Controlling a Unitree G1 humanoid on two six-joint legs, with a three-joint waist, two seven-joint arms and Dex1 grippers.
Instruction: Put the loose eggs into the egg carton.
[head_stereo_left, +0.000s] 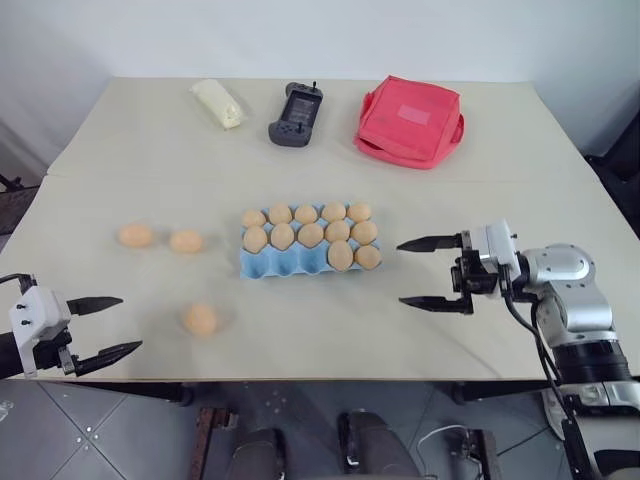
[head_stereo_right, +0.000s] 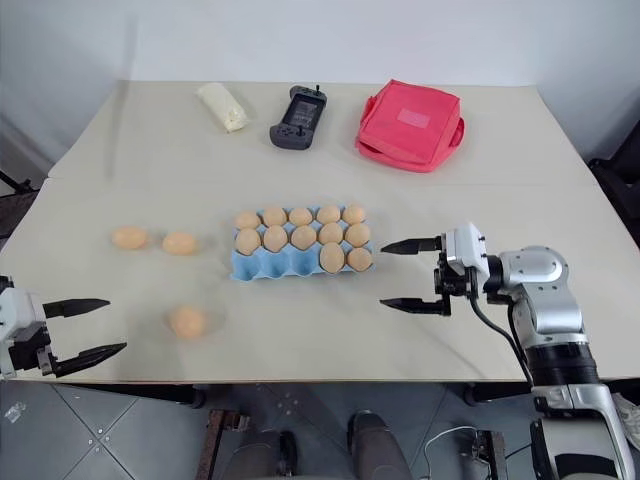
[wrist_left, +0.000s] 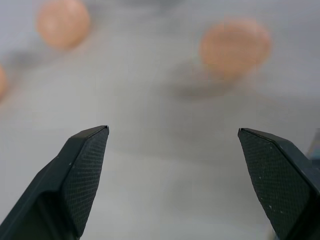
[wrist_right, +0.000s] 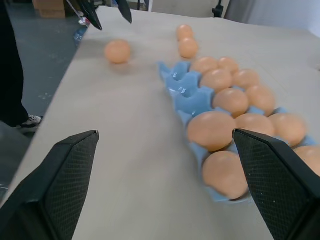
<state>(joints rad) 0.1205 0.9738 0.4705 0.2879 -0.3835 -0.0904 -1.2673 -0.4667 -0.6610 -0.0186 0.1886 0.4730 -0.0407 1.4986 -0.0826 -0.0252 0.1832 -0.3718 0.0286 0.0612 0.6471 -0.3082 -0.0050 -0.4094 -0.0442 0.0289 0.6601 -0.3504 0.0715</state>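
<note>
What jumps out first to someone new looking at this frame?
The light blue egg carton at the table's middle, mostly filled with tan eggs, with empty cups along its near row. Three loose eggs lie on the table to its left. The left gripper and right gripper flank the scene, jaws open and empty.

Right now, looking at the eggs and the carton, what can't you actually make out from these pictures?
- Left wrist view: the loose eggs are blurred; their shells cannot be checked.
- Head views: the egg carton front-row cups are partly hidden by its own ridges, so the empty count is uncertain.
- Right wrist view: the carton's near end is cut off by the picture edge.
- Dark handheld device: too small to identify.
</note>
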